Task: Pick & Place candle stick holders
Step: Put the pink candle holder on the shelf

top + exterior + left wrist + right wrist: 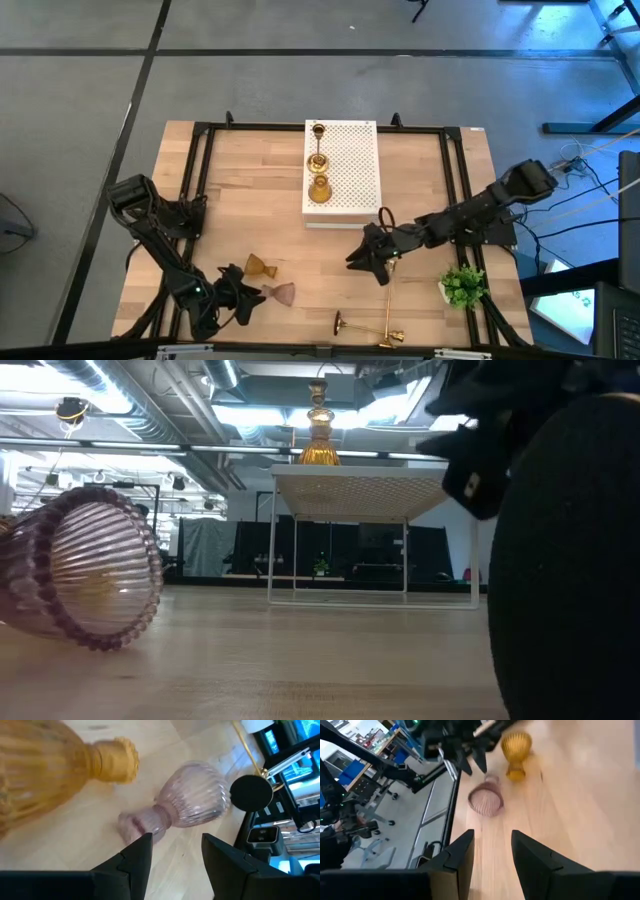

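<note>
A pinkish glass holder (192,802) lies on its side near the table's front left, also in the high view (283,292). An amber glass holder (260,266) sits just beyond it. My left gripper (175,840) is open at the pink holder's foot end, with nothing between its fingers. My right gripper (492,837) is open over the middle of the table (370,258) and holds nothing. A brass candlestick (385,312) lies on the wood near the front edge. One brass holder (317,160) and an amber one (319,188) stand on the white perforated box (350,170). My left gripper has one fingertip (144,842) right at the foot (134,826) of the pink holder. Whether it touches, I cannot tell. The holder lies with its side on the table, its cup pointing away from the fingers.
A small green plant (462,285) stands at the front right. A short dark-based piece (338,322) lies by the brass candlestick. Black rails (200,170) run along the table's sides. Bare wood shows between the box and the holders at the front left.
</note>
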Controlling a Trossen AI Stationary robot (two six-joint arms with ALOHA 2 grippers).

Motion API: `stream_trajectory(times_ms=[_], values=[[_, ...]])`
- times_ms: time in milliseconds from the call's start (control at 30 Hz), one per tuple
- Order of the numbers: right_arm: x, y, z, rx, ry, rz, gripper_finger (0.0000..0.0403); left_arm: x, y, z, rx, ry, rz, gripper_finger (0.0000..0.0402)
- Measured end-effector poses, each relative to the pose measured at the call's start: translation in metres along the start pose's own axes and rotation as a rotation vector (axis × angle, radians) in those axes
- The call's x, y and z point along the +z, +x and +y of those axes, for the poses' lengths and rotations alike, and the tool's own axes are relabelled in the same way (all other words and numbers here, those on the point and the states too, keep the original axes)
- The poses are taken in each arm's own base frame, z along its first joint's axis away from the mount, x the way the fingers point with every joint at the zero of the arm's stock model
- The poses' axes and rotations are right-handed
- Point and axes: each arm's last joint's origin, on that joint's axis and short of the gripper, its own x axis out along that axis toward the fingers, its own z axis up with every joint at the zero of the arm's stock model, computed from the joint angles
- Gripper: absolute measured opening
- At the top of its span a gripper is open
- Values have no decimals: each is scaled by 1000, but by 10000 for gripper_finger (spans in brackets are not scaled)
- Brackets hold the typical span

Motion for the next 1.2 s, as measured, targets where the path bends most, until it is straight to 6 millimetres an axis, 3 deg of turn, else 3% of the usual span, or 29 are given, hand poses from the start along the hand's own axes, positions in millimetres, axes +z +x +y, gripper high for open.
stream_trajectory(times_ms=[533, 800, 1200], values=[[-13, 61, 8, 106, 18, 189, 146, -5, 5, 2, 17, -21, 54, 166], [-12, 65, 13, 104, -8, 208, 146, -16, 26, 11, 26, 26, 42, 166], [-12, 65, 13, 103, -20, 209, 146, -13, 33, -1, -71, 19, -20, 166]])
